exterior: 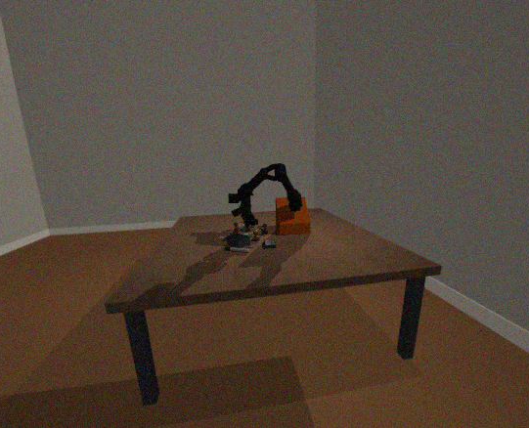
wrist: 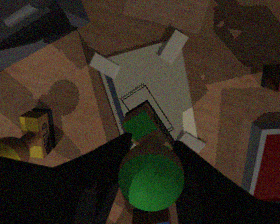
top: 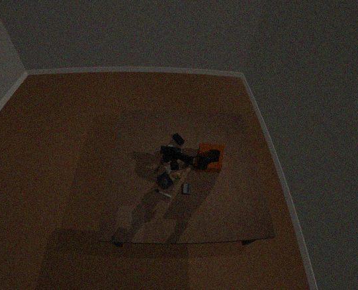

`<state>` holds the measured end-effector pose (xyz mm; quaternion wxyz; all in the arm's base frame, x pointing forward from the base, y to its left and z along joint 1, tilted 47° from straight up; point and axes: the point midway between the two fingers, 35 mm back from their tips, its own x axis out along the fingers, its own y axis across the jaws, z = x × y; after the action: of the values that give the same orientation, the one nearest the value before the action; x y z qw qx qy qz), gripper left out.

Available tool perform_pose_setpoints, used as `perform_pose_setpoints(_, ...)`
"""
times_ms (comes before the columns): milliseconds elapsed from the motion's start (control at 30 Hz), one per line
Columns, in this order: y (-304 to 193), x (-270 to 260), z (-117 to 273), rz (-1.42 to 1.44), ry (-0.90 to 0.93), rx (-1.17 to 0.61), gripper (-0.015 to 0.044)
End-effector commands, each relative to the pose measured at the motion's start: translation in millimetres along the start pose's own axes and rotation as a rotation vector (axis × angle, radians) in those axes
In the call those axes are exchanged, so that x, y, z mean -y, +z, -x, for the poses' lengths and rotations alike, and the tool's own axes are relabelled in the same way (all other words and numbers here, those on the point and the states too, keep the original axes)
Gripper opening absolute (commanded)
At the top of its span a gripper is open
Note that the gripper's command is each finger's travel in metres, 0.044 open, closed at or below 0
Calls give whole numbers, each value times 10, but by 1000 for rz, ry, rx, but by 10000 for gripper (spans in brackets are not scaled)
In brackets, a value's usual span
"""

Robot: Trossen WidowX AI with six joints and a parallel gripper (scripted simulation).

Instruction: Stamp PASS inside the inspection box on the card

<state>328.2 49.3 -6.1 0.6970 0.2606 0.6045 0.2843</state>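
One green-topped stamp (wrist: 151, 182) is what your gripper (wrist: 152, 143) has, jaws partly closed around it, over the card (wrist: 163, 65); its outlined box lies partly hidden. Likely you're lining up the print: centre, then press straight down. A red pad in its case (wrist: 275, 165) sits to the right.

From outside, your gripper (exterior: 250, 224) hangs low above the tabletop (exterior: 321, 264).

From above, the dark tray (top: 165, 181) shows contents too dim to name.

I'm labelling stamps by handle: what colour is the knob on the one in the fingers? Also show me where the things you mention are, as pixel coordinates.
The knob (wrist: 151, 182) is green, clearest in the wrist view.
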Motion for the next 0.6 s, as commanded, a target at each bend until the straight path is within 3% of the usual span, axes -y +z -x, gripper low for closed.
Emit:
perform_pose_setpoints(0, 0, -7, -27, -4, 5, 2, 0)
perform_pose_setpoints(567, -6, -14, -139, -3, 7, 3, 0)
